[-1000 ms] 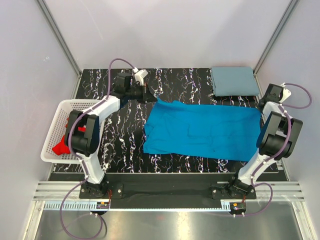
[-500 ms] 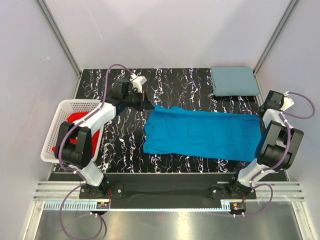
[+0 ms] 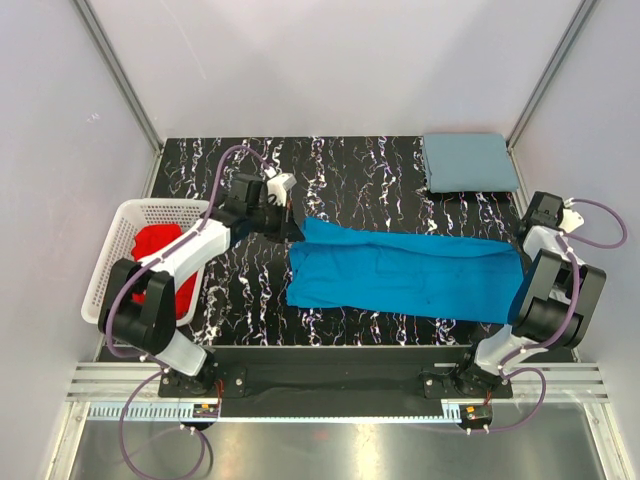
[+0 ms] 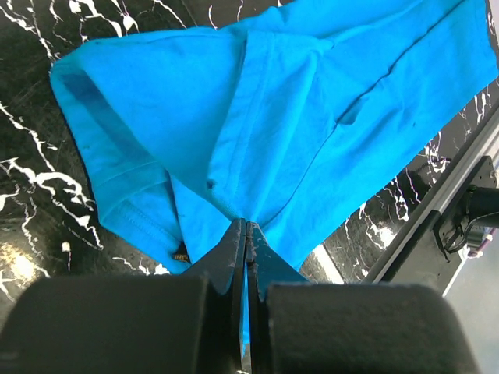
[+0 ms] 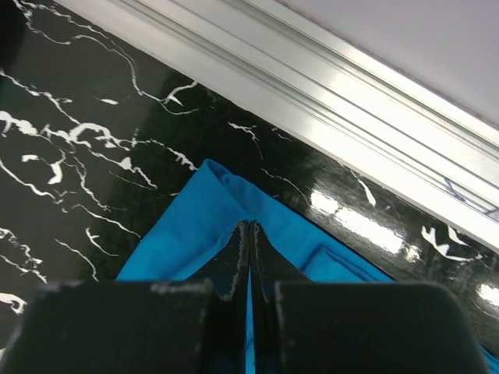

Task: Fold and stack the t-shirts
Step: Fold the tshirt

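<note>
Because the bright blue short-sleeved cloth t-shirt (image 3: 400, 275) is light and limp, I expect it to sag, drag and crease rather than hold a shape, so corners and hems are the places to hold it. It lies stretched left to right across the middle of the black white-veined worktop (image 3: 250, 295).

The left gripper (image 4: 245, 227) is clenched on a thin pinch of blue cloth beside a sleeve hem. The right gripper (image 5: 249, 227) is pinched tight on the shirt's far right corner. Both bites look shallow, so I judge a sharp tug could pull the cloth free.

On the right, the shirt's end sits near the worktop edge and its aluminium rail (image 5: 312, 101), so there is little room outward. The near strip of worktop is narrow. The far half is open except for the folded dusty grey-blue t-shirt (image 3: 468, 162) in the far right corner, well apart. The white plastic lattice basket (image 3: 118, 222), holding red t-shirts (image 3: 158, 243), stands near my left arm's elbow.
</note>
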Robot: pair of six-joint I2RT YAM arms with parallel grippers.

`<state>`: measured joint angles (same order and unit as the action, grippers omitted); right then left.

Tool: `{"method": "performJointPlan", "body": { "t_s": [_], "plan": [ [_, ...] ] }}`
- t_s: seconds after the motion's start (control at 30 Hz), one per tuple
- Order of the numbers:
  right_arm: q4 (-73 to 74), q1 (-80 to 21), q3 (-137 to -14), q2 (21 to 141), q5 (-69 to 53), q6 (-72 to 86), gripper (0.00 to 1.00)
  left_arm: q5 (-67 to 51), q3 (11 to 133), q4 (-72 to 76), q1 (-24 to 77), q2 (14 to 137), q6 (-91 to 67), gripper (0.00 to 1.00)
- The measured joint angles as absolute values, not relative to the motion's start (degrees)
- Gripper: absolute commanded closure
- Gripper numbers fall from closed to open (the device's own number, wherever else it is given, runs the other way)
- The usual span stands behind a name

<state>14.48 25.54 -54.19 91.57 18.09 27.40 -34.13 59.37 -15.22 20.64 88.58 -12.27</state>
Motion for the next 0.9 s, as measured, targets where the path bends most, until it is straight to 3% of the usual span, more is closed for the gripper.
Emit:
{"method": "performJointPlan", "body": {
  "t_s": [0.77, 0.83, 0.9],
  "plan": [
    [18.5, 25.9, -53.1, 90.7, 20.0, 28.3, 1.0, -26.3, 56.1, -23.4, 23.1, 85.2, -10.5, 1.0],
    [18.9, 25.9, -53.3, 90.7, 20.0, 28.3, 0.97, -26.3, 56.3, -24.2, 23.1, 85.2, -10.5, 1.0],
    [19.5, 25.9, -53.4, 90.7, 20.2, 28.5, 0.87, -26.3, 56.4, -24.6, 23.1, 85.2, -10.5, 1.0]
  ]
}}
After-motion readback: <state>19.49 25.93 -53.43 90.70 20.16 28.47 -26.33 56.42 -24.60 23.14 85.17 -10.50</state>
